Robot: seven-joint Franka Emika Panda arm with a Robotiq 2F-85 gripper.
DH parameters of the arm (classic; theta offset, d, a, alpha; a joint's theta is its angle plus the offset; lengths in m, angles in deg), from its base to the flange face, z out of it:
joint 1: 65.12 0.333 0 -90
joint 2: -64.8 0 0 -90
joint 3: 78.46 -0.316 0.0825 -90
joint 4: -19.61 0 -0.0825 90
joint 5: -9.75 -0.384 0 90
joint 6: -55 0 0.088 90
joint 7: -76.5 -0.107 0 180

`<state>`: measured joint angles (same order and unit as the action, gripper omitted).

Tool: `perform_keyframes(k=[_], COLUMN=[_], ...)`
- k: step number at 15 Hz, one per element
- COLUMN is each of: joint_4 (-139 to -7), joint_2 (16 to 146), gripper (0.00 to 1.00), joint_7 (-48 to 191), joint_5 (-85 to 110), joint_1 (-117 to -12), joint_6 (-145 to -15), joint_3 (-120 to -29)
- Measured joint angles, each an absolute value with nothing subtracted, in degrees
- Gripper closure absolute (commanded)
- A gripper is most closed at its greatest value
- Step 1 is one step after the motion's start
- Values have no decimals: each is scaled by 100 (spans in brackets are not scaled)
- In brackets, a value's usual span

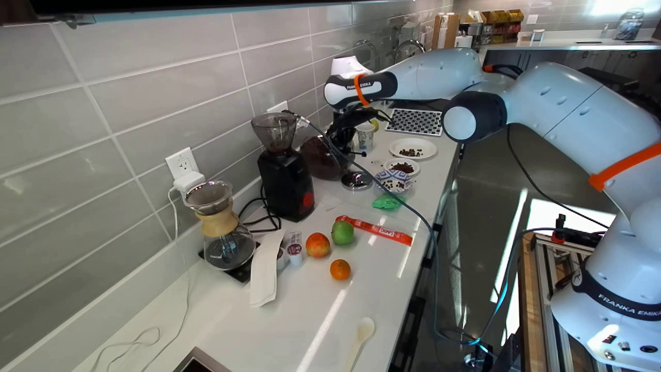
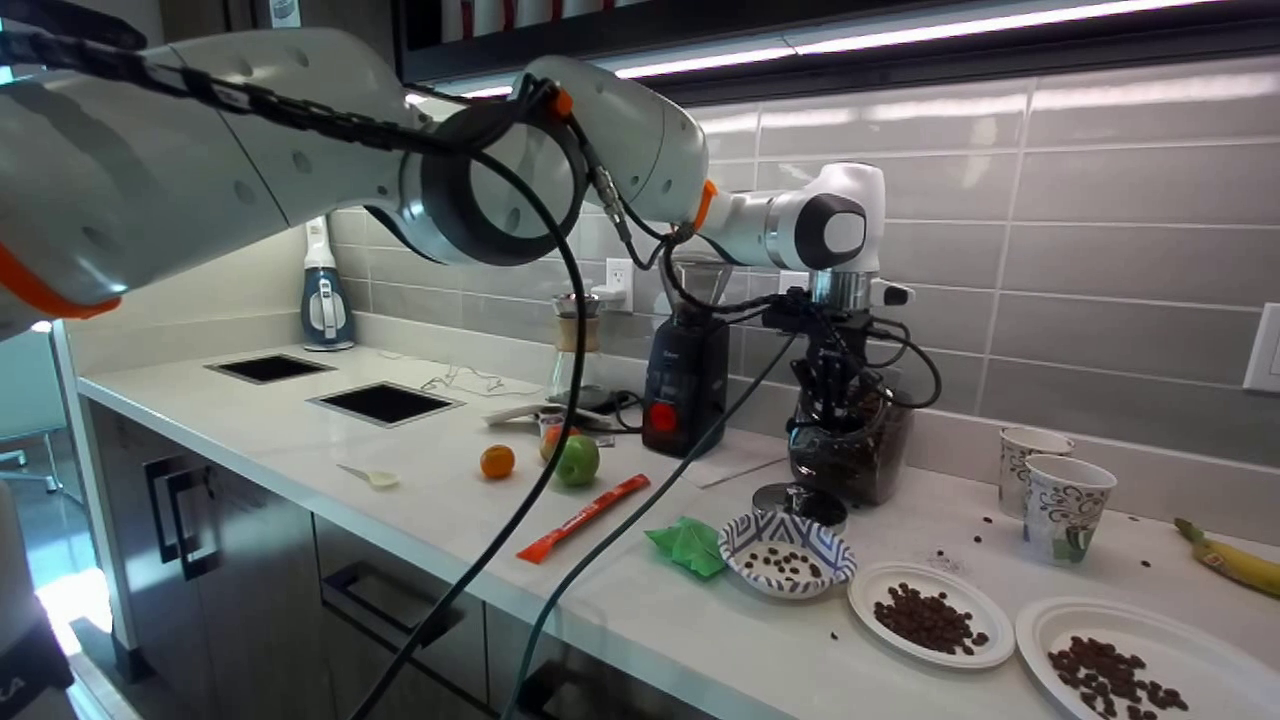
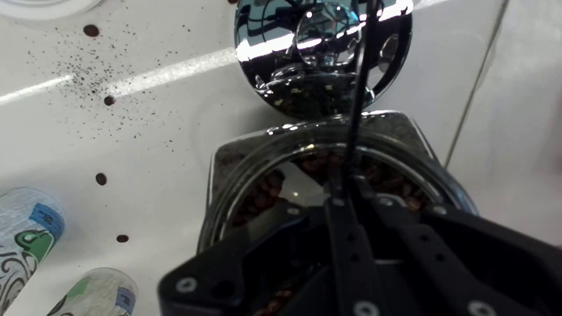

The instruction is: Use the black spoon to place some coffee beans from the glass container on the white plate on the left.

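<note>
My gripper [image 3: 349, 184] is shut on the black spoon [image 3: 360, 79]. It points down at the mouth of the glass container [image 3: 224, 171], fingertips over or inside the rim. The slim spoon slants out past the rim over the shiny lid; the part between and beyond the fingers is hidden. Dark coffee beans [image 3: 263, 193] fill much of the container, which also shows in both exterior views [image 1: 320, 160] [image 2: 880, 470]. A small white plate [image 2: 862, 600] and a larger white plate [image 2: 1200, 640] both hold beans; I cannot tell which is the left one.
The round shiny lid [image 3: 325, 48] lies right beside the container. The black grinder [image 2: 685, 380] stands close by. A patterned bowl [image 2: 840, 550], green wrapper [image 2: 690, 545] and paper cups [image 2: 1065, 510] are near. The tiled wall [image 2: 1100, 250] is behind. Stray beans lie on the counter.
</note>
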<state>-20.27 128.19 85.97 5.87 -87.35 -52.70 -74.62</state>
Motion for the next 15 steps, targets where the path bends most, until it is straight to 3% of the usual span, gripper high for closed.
perform_keyframes(k=[15], joint_4=[-1899], joint_2=[12973], gripper=[99], joint_7=[7617], joint_5=[-223], joint_1=[-9061], joint_6=[-5253], joint_3=[-7931])
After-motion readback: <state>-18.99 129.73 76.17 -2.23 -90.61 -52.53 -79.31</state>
